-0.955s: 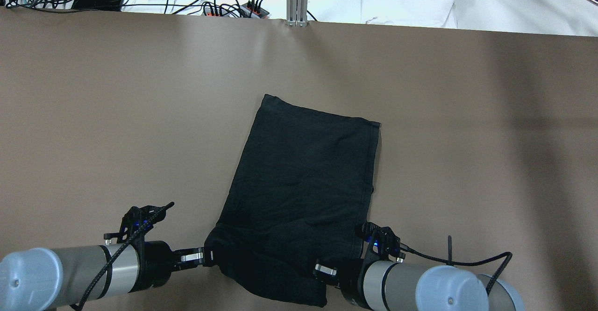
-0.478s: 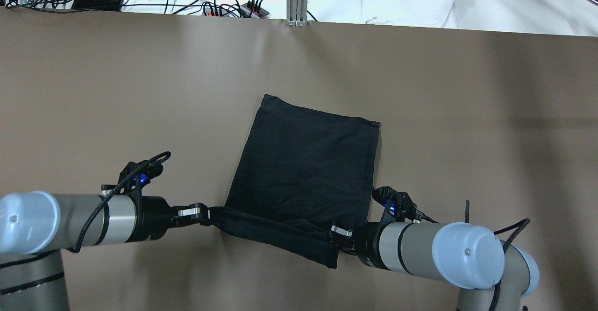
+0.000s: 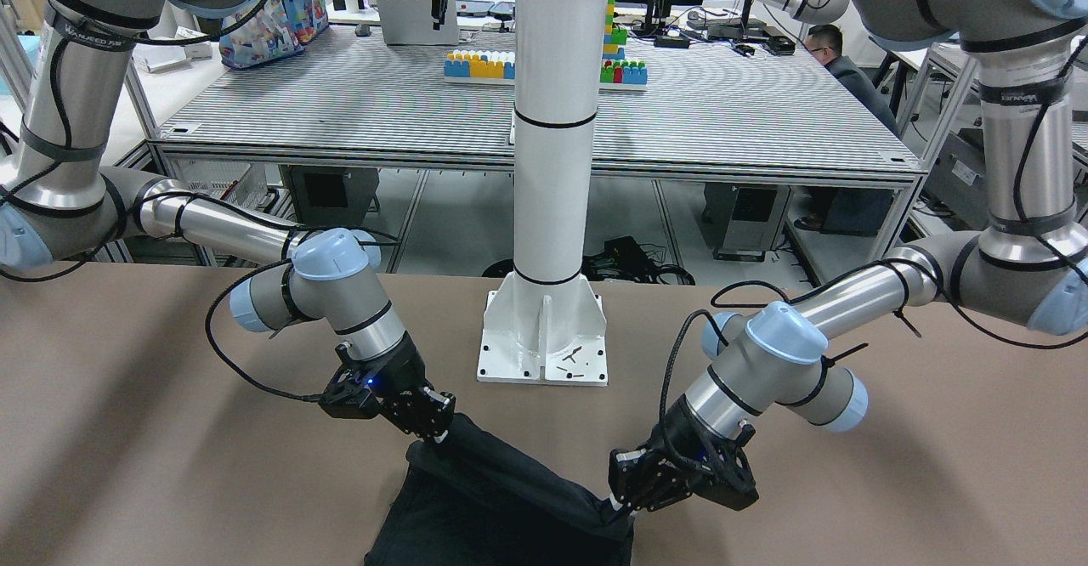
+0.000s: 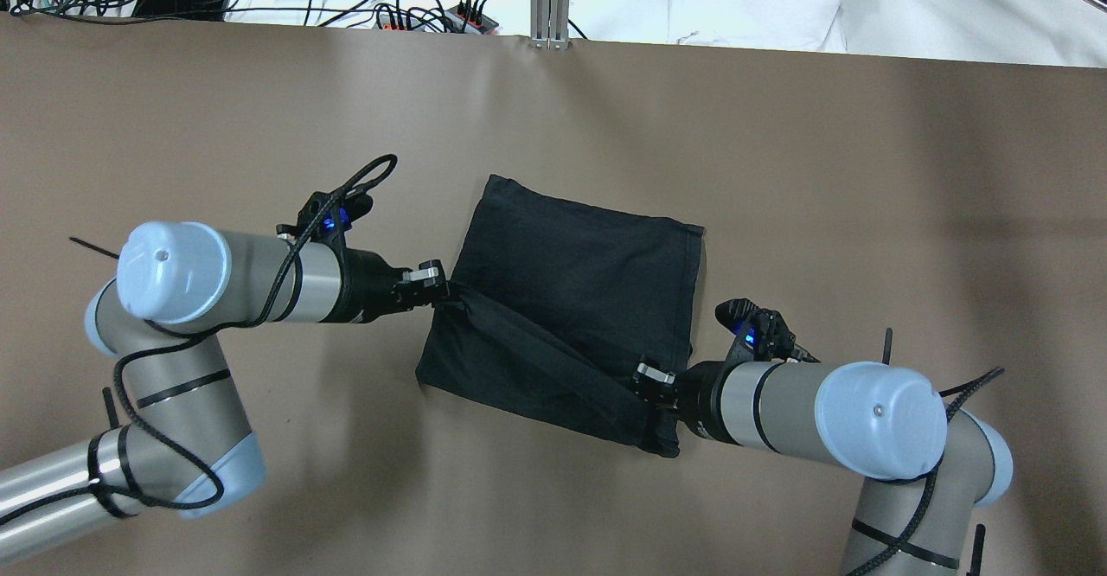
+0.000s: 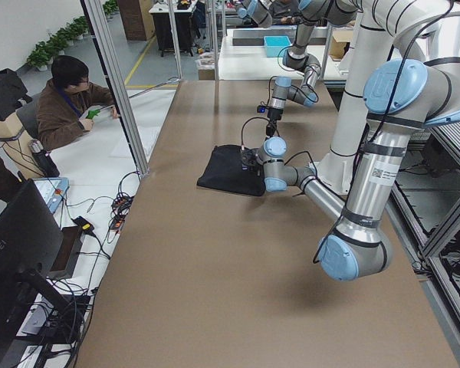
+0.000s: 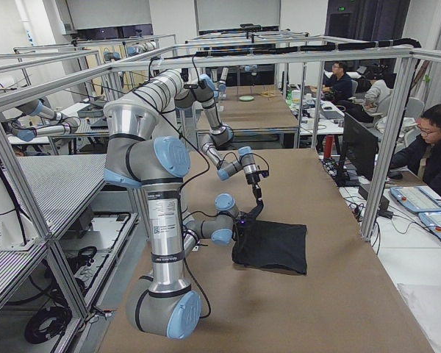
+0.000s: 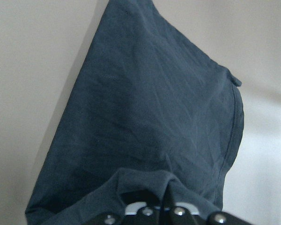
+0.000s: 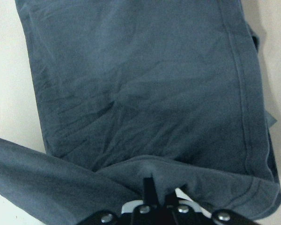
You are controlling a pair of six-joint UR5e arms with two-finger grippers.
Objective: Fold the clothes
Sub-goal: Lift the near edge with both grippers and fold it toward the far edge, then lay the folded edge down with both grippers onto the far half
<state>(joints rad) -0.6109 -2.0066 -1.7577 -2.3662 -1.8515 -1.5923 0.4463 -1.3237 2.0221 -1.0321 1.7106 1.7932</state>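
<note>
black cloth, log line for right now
left gripper: shut on cloth corner | right gripper: shut on other corner | near edge lifted

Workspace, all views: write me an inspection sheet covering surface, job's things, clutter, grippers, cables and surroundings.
Surface: brown table, carrying the garment and the white pillar's base plate.
Job's things: black garment, far part flat, near edge lifted and drawn over it.
Clutter: nothing seen.
Grippers: left gripper shut on one end of the lifted edge; right gripper shut on the other end.
Cables: black cable along each wrist; power strip with leads beyond the far edge.
Surroundings: white cloth off the table; seated operator; other robot benches.
</note>
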